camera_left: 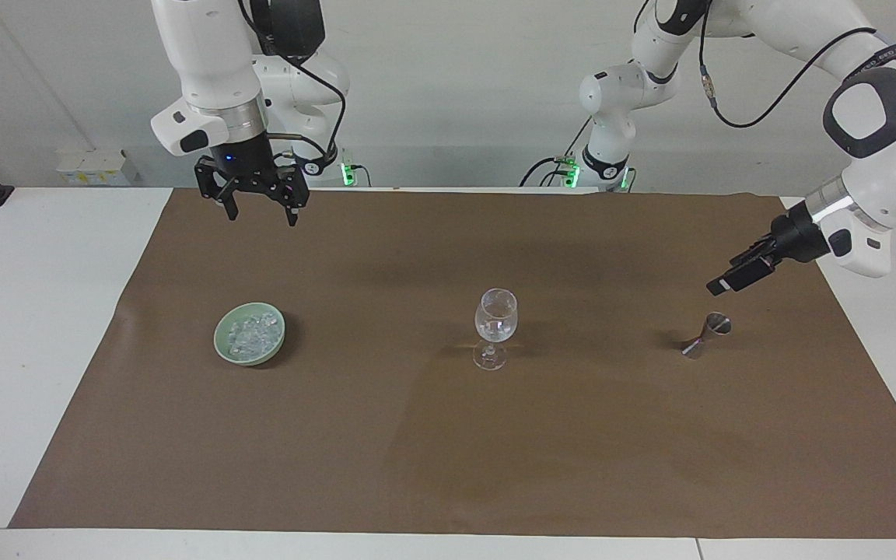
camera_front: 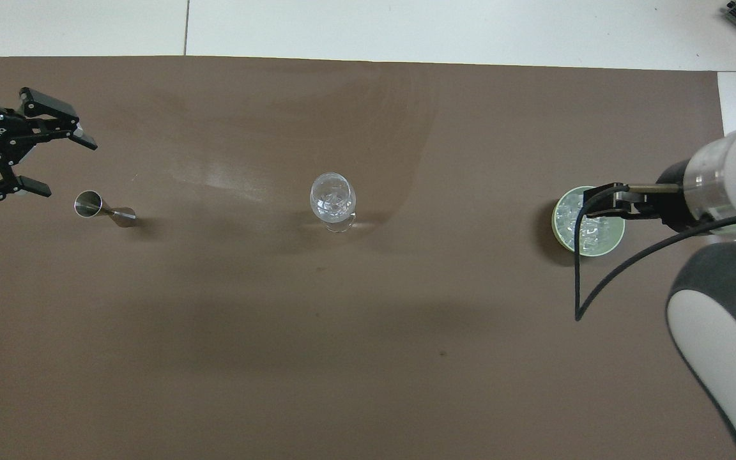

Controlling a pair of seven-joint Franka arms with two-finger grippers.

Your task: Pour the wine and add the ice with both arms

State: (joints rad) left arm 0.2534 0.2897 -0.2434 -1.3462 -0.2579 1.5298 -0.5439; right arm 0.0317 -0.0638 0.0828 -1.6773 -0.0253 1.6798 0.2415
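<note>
Three items sit in one row across the brown paper mat [camera_left: 448,435] on my white tabletop [camera_left: 36,311], all about equally far from me.

Toward my right arm's end: pale green glazed bowl [camera_left: 223,344], round and shallow, holding the ice [camera_left: 252,333], a heap of small clear irregular chunks with whitish glints.

Mid-row: clear stemmed wine glass [camera_left: 495,327], upright, rounded bowl on a thin stem and disc foot, more glinting chunks inside it.

Toward my left arm's end: small steel jigger [camera_left: 707,334], polished double cone, standing upright on the mat.

My right tool [camera_left: 260,215] hangs high over the mat, pointing straight down, black fingers spread wide apart, holding nothing. In the overhead view its wrist and a black cable overlap the bowl, but it's well above it, no contact.

My left tool [camera_front: 42,163] hangs high over the mat beside the jigger, angled down toward it, fingers spread wide with nothing between them. Clear gap to the jigger, not touching.
</note>
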